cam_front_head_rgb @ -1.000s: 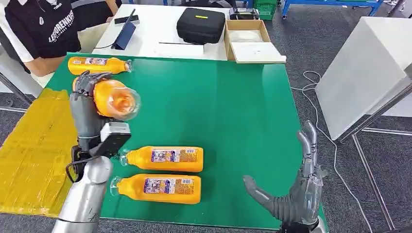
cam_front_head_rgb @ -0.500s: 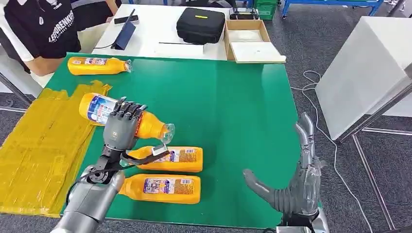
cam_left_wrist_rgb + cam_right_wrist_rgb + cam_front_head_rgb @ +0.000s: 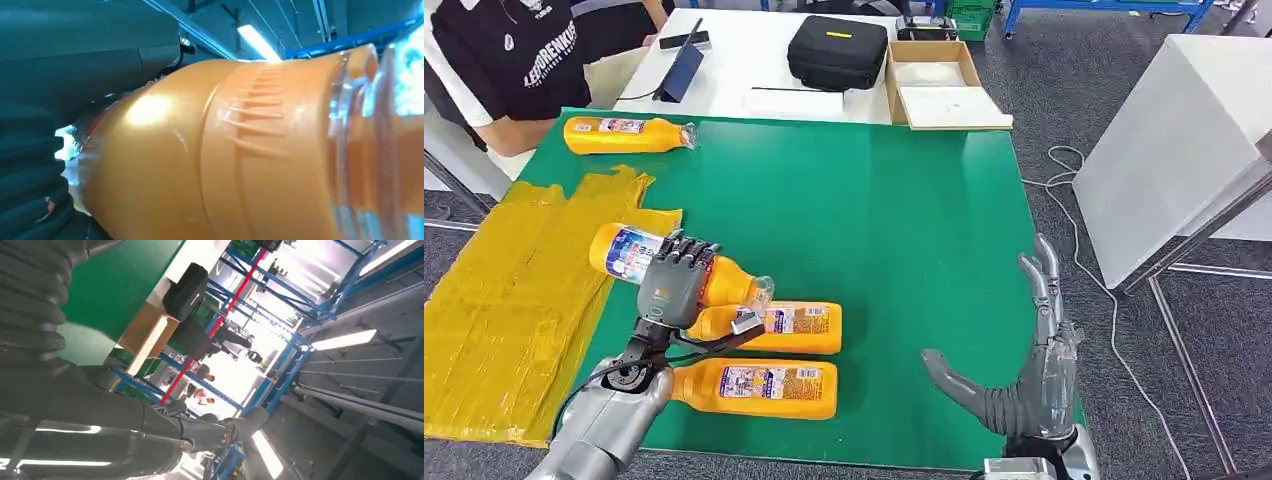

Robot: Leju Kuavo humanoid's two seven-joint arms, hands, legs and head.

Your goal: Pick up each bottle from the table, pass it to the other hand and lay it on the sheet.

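An orange bottle (image 3: 686,268) is gripped by the fingers (image 3: 686,248) of the left hand (image 3: 674,282) and held tilted above the green worktop (image 3: 904,230), beside the yellow sheet (image 3: 504,300). Two more bottles (image 3: 769,328) are seen lying just below it, and another (image 3: 624,134) at the far edge. The right hand (image 3: 1029,385) is held open, fingers spread, near the worktop's right edge.

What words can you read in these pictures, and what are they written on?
"LEDORENKUS", partly cut off and only roughly legible: white letters on the person's black shirt.
Labels on the orange plastic bottles, such as the one held in the left hand, its label, and the nearest lying one: too small and blurred to read.
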